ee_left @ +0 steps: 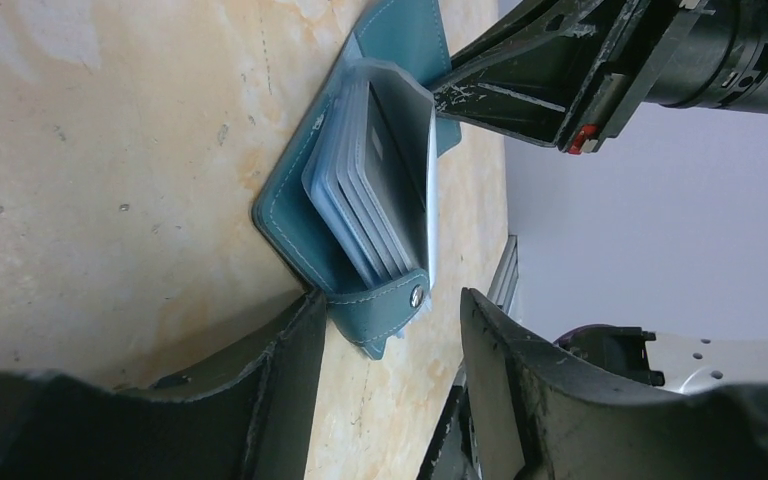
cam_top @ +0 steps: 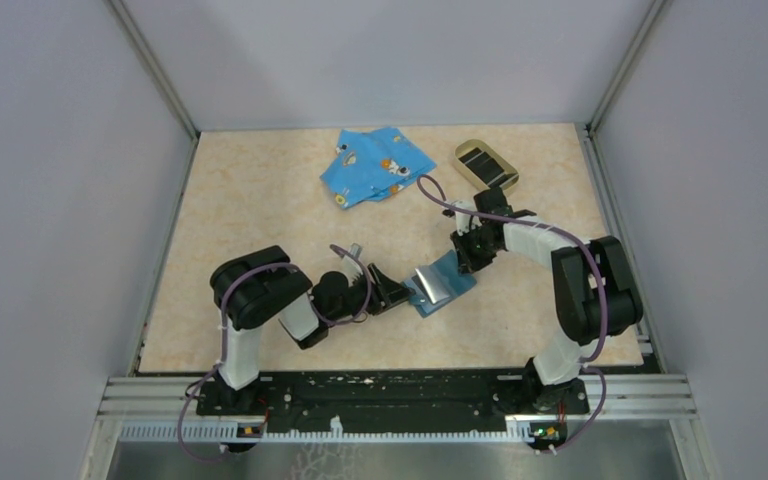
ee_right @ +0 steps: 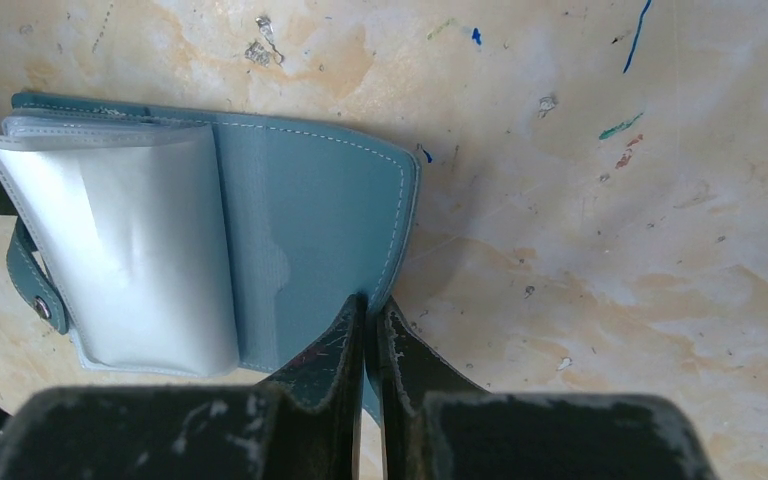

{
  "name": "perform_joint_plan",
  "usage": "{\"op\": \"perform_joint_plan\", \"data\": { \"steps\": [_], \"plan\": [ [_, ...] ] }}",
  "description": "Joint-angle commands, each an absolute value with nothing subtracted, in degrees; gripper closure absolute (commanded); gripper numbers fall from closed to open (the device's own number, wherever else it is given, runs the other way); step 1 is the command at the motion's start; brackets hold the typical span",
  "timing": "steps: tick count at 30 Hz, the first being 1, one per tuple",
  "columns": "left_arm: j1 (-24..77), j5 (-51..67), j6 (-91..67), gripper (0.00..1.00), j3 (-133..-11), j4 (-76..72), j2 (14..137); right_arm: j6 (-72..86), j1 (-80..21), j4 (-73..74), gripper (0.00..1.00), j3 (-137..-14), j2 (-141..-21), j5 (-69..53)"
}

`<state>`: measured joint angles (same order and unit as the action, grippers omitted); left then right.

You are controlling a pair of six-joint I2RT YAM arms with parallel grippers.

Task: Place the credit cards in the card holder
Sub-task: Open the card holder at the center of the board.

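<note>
The left gripper [cam_top: 398, 296] and right gripper [cam_top: 471, 262] flank the open card holder [cam_top: 441, 284].

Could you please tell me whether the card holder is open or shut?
Open: the card holder lies spread out, its clear sleeves exposed and its snap strap undone.

Teal card holder [cam_top: 438, 285] lies open, credit cards [cam_top: 482, 160] well apart.

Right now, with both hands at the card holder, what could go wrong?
The right hand pinches only the cover edge of the card holder; it may slip free. The open left hand straddles the snap tab, so closing could crumple the clear sleeves. The credit cards sit in the far tray, so fetching one frees a hand.
</note>
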<state>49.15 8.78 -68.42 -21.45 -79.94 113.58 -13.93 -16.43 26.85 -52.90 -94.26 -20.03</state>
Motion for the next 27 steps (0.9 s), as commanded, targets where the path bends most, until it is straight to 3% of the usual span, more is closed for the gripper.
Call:
{"op": "perform_joint_plan", "data": {
  "steps": [1,5,7,14,23,27],
  "plan": [
    [49.5,9.9,-67.8,0.43,-22.4,-82.4,114.0,-15.2,-16.5,28.6,0.96,-53.6,-96.0,-19.6],
    [49.6,9.9,-64.3,0.43,-22.1,-76.0,110.1,-15.3,-16.5,28.8,0.96,-53.7,-96.0,-19.8],
    [49.6,8.8,-61.3,0.39,-22.1,-69.1,107.0,-15.3,-16.5,28.9,0.96,-53.7,-95.9,-19.8],
    [55.3,-6.7,-52.0,0.33,-24.6,-40.1,94.7,-15.4,-16.5,28.9,0.95,-53.9,-95.9,-20.0],
    [58.0,-7.0,-43.2,0.32,-28.7,-39.1,94.4,-15.5,-16.5,29.1,0.95,-53.9,-95.9,-20.0],
    [58.8,-14.2,-41.0,0.22,-36.9,-22.1,93.7,-15.6,-16.5,29.1,0.95,-54.0,-96.0,-20.1]
  ]
}}
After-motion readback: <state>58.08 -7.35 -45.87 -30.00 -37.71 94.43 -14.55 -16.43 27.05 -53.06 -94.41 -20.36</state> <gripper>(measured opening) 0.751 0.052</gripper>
